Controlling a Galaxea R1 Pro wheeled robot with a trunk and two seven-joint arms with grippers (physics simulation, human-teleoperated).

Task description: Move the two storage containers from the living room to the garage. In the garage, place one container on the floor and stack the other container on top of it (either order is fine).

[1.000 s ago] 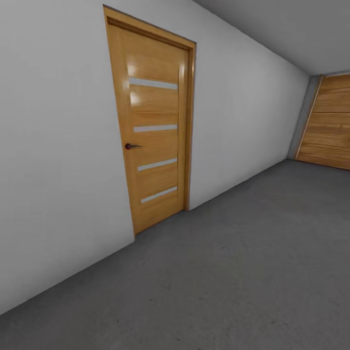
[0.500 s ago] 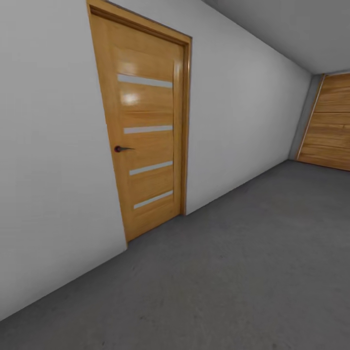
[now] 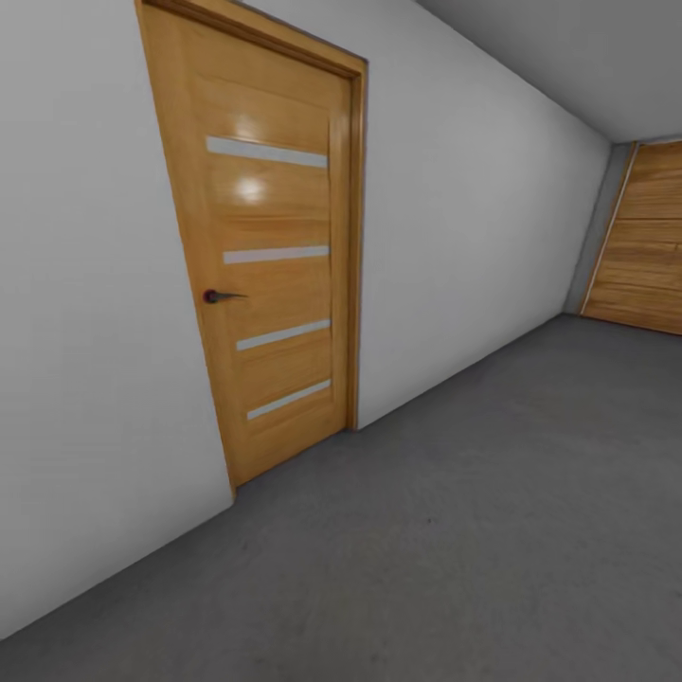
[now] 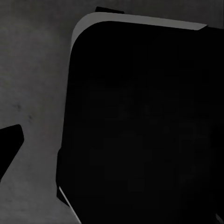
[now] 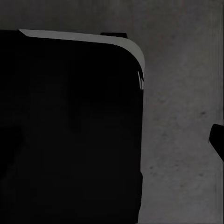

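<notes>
The robot is in the garage, by an orange wooden door with pale stripes (image 3: 270, 275) on the dark grey concrete floor (image 3: 493, 530). No boxes seen, so carrying looks left. I cannot tell how either pincer stands.

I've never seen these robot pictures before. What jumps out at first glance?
An orange-wood door with four pale stripes and a dark handle stands shut in the pale grey wall on the left. Dark grey concrete floor runs toward a second orange-wood door at the far right.
</notes>
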